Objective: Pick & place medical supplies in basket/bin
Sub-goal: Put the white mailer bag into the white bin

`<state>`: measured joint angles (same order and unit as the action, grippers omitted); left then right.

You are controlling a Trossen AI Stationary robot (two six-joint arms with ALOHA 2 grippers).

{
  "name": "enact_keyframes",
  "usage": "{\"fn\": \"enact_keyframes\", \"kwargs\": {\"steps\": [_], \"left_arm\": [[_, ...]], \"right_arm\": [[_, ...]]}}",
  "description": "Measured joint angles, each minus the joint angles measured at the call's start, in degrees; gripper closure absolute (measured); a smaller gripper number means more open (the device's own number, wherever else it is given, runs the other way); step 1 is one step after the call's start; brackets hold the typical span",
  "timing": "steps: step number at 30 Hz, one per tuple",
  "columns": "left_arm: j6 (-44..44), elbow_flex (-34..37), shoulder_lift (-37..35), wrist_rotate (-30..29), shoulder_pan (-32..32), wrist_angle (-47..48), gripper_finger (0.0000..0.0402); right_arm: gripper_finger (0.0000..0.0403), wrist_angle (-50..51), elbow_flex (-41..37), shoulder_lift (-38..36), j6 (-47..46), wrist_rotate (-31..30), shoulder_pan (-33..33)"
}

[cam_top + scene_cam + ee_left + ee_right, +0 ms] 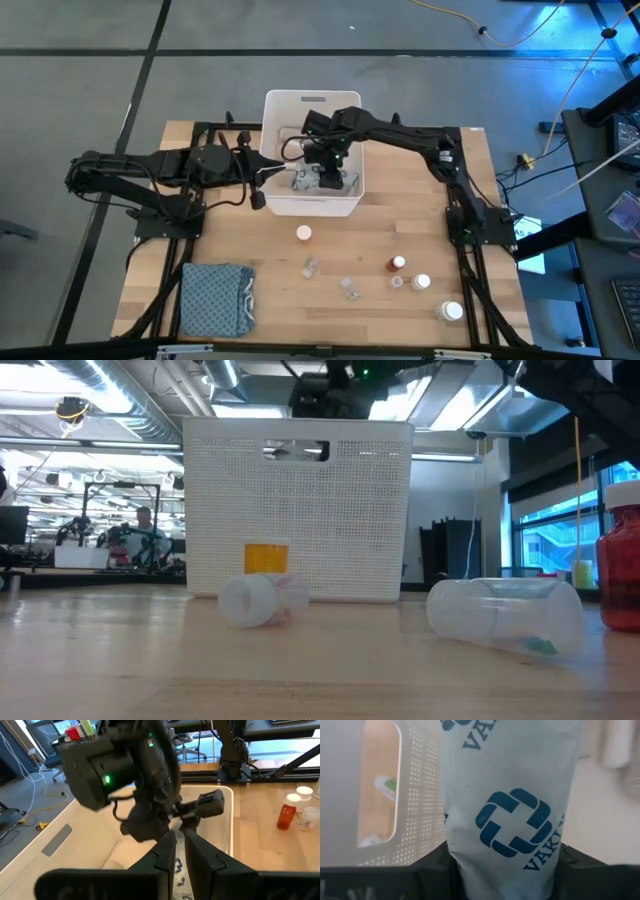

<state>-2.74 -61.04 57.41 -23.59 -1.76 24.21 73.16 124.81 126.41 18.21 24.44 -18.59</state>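
We see right gripper (pixel 328 170) inside large white rectangular plastic tub (pixel 285 203), fingers opening around pale grey flat packet with blue cross print (pixel 512 805). Left gripper (pixel 180 851) at tub's rim, fingers nearly together, gripping nothing.

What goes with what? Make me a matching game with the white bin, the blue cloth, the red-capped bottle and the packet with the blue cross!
Things:
1. packet with the blue cross
2. folded blue cloth
3. red-capped bottle
4. white bin

Places:
A. at the table's lower left corner in the high view
B. at the middle of the table's far edge
C. being let go by the right gripper inside the bin
D. on the table, right of the clear vials

Pairs: 1-C, 2-A, 3-D, 4-B.

The left gripper is at the bin's left wall.
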Motion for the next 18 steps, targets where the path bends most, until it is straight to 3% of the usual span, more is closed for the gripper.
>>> {"fn": "enact_keyframes", "kwargs": {"steps": [18], "left_arm": [[0.0,0.0,0.0,-1.0,0.0,0.2,0.0368]], "right_arm": [[0.0235,0.2,-0.1,3.9,0.3,2.4,0.0]]}}
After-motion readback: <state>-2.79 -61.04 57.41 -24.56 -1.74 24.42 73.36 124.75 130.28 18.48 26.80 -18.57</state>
